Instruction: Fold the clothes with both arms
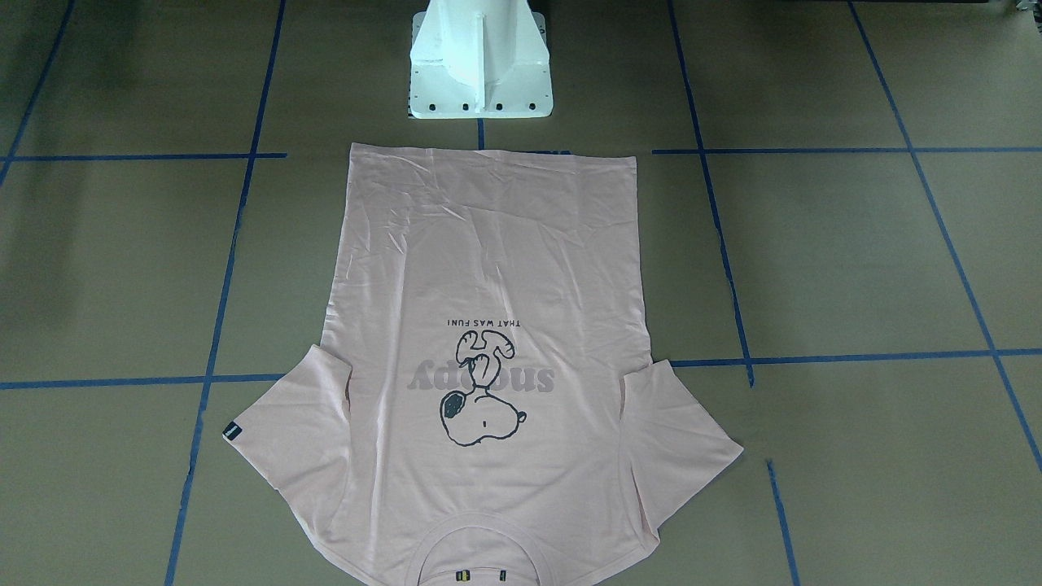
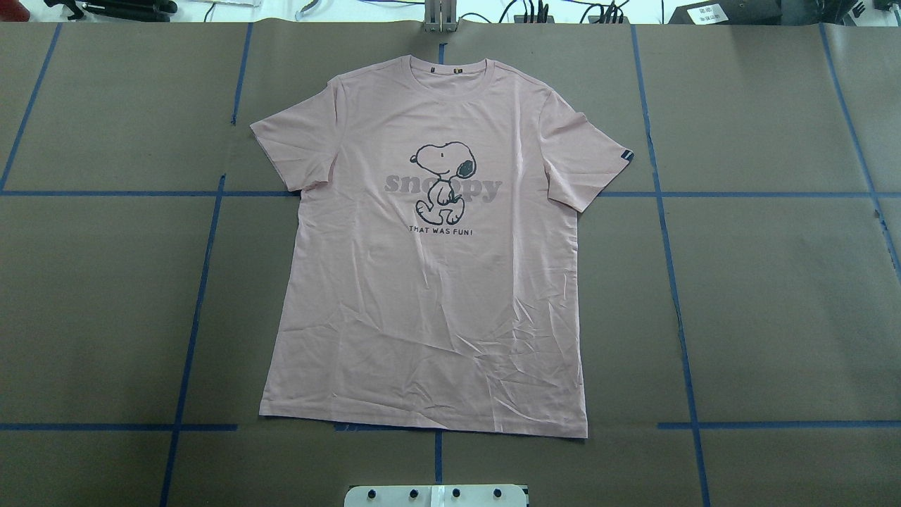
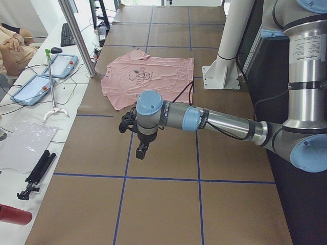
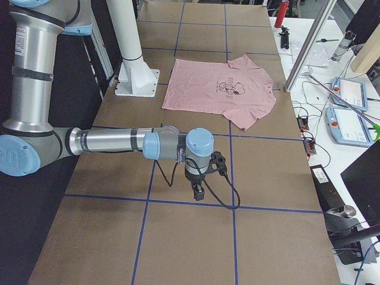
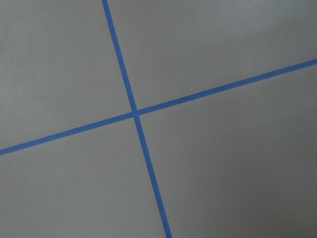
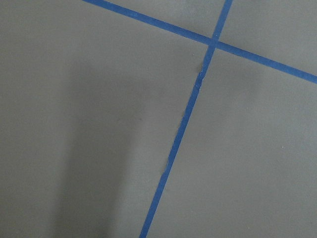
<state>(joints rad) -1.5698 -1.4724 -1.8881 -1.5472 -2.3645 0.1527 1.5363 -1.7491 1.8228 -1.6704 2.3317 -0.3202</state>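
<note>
The pale pink T-shirt (image 2: 429, 296) lies flat and face up in the middle of the table, with the Snoopy print (image 2: 443, 179) showing, both sleeves spread and the collar at the far edge. It also appears unfolded in the front view as the T-shirt (image 1: 488, 268). My left gripper (image 3: 140, 151) hangs over bare table well off the shirt (image 3: 153, 76). My right gripper (image 4: 198, 191) hovers over bare table at the other end, away from the shirt (image 4: 219, 89). Whether either is open or shut I cannot tell. Both wrist views show only table and tape.
Blue tape lines (image 2: 672, 282) grid the brown table top. The white pedestal base (image 1: 480, 65) stands just behind the shirt's hem. Tablets (image 3: 33, 87), tools and a person's arm are on a side bench past the table's far edge.
</note>
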